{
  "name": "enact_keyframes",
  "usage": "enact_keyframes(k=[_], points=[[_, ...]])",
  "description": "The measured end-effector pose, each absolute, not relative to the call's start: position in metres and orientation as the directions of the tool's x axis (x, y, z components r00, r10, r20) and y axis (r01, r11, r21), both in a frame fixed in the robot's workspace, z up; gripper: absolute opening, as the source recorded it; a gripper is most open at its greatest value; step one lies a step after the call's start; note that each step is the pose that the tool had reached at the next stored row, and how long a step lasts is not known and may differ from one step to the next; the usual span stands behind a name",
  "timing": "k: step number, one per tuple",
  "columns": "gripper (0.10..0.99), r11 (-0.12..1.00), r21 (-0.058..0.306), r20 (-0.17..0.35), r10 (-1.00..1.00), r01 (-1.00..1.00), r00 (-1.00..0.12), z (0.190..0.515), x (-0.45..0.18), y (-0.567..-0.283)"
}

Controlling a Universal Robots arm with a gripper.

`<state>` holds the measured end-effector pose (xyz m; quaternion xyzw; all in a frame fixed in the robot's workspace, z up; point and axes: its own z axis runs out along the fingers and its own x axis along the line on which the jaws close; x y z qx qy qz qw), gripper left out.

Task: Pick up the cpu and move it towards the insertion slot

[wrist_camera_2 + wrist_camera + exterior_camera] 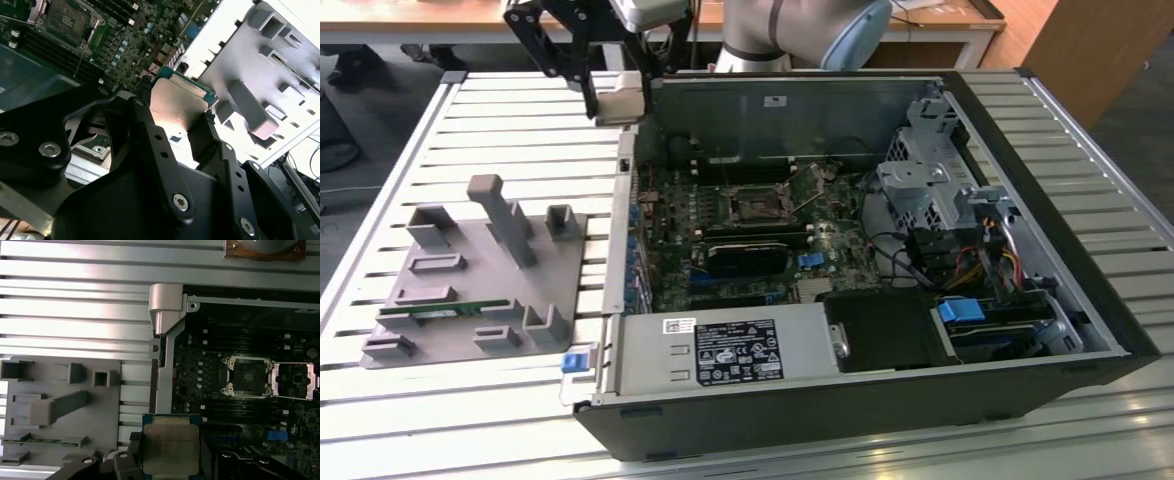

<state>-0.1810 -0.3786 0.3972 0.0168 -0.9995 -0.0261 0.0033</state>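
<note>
My hand (167,467) grips the flat square silver-topped cpu (170,447) by its edges; I judge holding it level matters, approaching the dark silver-framed insertion slot (248,376).

A white sticker with black print and a larger black label with white print sit on the power box (720,352) at the bottom of the exterior view. The words are too small to read.

socket (248,376) lies open from above, its lid (295,380) flipped aside; case wall (167,315) and drive cage (927,185) flank the board.
</note>
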Motion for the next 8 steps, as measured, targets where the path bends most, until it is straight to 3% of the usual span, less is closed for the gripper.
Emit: enact_keyframes(k=[8], points=[[0.541,0.998,0.052,0.006,-0.034,-0.033,-0.999,0.3972,-0.1731,-0.3754]])
